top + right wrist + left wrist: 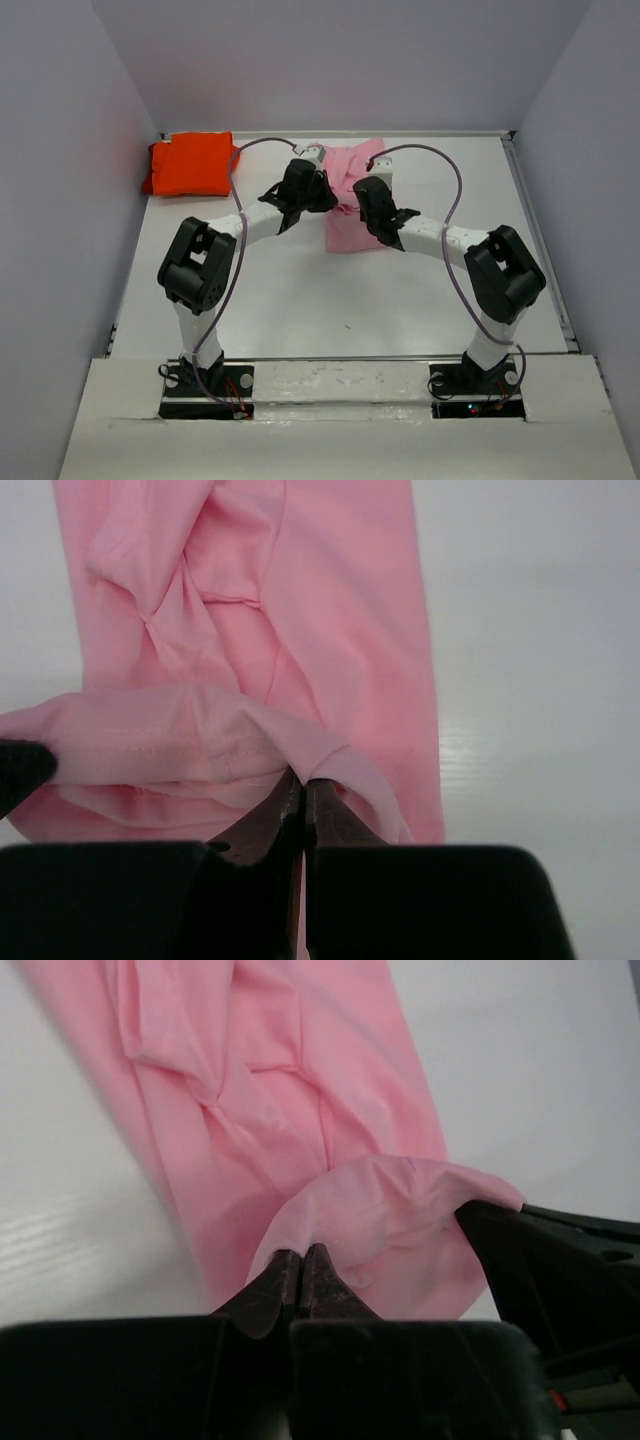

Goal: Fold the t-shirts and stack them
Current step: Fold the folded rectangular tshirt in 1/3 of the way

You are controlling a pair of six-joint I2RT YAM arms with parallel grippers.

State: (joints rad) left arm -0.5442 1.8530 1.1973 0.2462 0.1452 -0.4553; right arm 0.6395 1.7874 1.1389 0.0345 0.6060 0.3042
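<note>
W/ left gripper (pixel 303 1258) & right gripper (pixel 303 783) both clamped on pink t-shirt (pixel 345 235) edge, best to lift evenly, move together, keep edge taut so fold lands square

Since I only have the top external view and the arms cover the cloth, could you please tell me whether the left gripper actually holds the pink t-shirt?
Observer: Yes. The left wrist view shows the left gripper shut on a raised edge of the pink t-shirt.
Operator: Thank you. And the right one?
Observer: The right gripper is likewise shut on a fold of that edge.
Operator: Is the rest lifted too?
Observer: No. Beyond the pinched edge the shirt appears to lie on the table, creased near its middle.
</note>
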